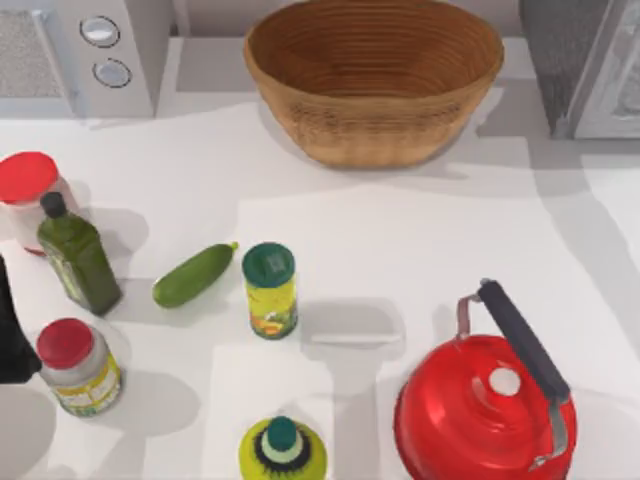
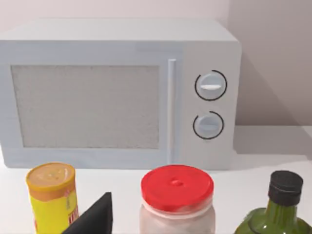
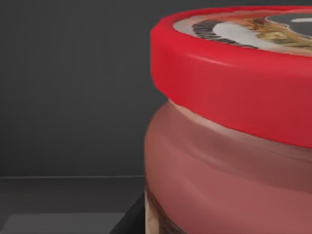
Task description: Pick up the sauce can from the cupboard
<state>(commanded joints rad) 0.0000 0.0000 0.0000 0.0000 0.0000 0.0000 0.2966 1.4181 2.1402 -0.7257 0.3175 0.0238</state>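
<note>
The right wrist view looks closely at the sauce can (image 3: 234,126), with its red rim, pale printed top and reddish sides, set against a dark grey interior. A dark sliver of the right gripper (image 3: 131,222) shows beside the can's base; whether its jaws are spread or pinching cannot be told. The left arm (image 1: 12,330) sits at the surface's left edge, near a red-lidded jar (image 1: 75,365), and one dark finger (image 2: 95,219) shows in its wrist view, jaw state unclear. On the white surface (image 1: 400,240) stand a green-lidded yellow can (image 1: 270,290), a cucumber (image 1: 193,275), an olive-oil bottle (image 1: 78,255), a red kettle (image 1: 485,415) and a wicker basket (image 1: 373,80).
</note>
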